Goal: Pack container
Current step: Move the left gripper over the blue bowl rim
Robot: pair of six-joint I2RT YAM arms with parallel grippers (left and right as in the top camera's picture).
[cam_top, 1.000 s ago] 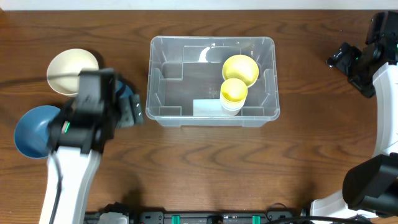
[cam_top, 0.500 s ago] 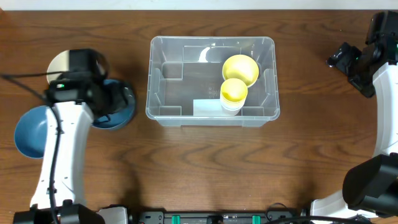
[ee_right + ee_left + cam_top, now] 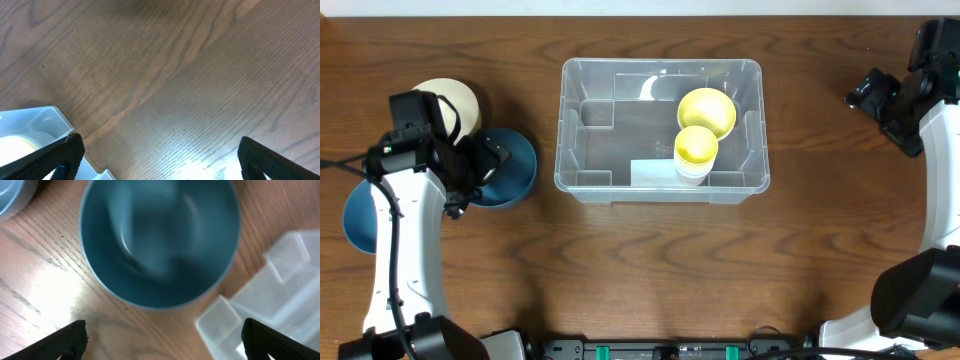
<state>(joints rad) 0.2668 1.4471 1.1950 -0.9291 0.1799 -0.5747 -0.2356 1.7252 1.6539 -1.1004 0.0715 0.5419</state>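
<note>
The container (image 3: 582,88) is a large clear bin in the middle of the table, holding a yellow bowl (image 3: 707,108) and a yellow cup (image 3: 696,146). Its corner (image 3: 272,300) shows in the left wrist view, and again as the container corner (image 3: 37,122) in the right wrist view. My left gripper (image 3: 480,172) hangs open over the near edge of a dark blue bowl (image 3: 515,165) left of the bin. In the left wrist view the blue bowl (image 3: 160,240) lies ahead of the left gripper (image 3: 165,347), with nothing between the fingers. My right gripper (image 3: 878,108) stands open at the far right, over bare wood.
A cream bowl (image 3: 455,98) sits behind the left arm. A second blue bowl (image 3: 358,215) lies near the table's left edge, partly under the arm, and the second blue bowl's rim (image 3: 10,195) shows in the left wrist view. The right gripper (image 3: 160,165) sees mostly the wooden tabletop (image 3: 200,75).
My left arm has drawn back to the left, away from the bin, and now sits over the blue bowl's left side. The bowls, the bin and the right arm have not moved.
</note>
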